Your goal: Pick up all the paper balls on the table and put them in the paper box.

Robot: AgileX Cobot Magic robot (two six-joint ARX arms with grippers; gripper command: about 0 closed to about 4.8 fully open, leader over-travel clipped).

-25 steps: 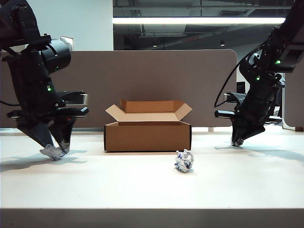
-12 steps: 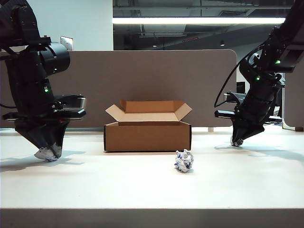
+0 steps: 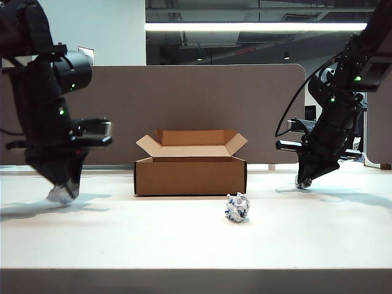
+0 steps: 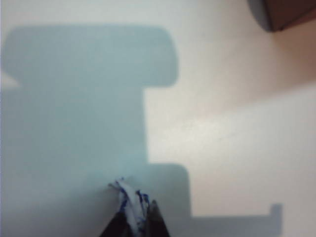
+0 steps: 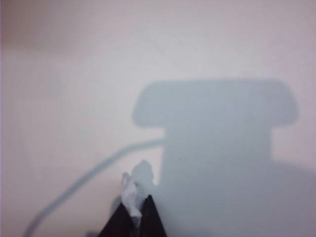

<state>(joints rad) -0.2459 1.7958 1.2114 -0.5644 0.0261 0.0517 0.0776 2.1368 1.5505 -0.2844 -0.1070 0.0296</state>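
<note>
The brown paper box [image 3: 190,165] stands open at the middle of the table [image 3: 184,245]. One paper ball [image 3: 237,207] lies loose in front of the box's right corner. At the far left my left gripper [image 3: 63,191] is shut on a second paper ball [image 3: 60,195], seen pinched between the dark fingertips [image 4: 157,219] as white paper with blue print [image 4: 129,200]. At the right my right gripper [image 3: 304,180] is shut on a third paper ball [image 5: 130,194], low over the table; in the exterior view that ball [image 3: 300,182] barely shows.
A grey-brown partition panel [image 3: 184,104] runs behind the box. A corner of the box [image 4: 291,12] shows in the left wrist view. The table's thick front edge [image 3: 196,280] is near the camera.
My left gripper has closed on the paper ball at the far left and shifted slightly left with it. The right gripper stays shut on its ball and has barely moved.
</note>
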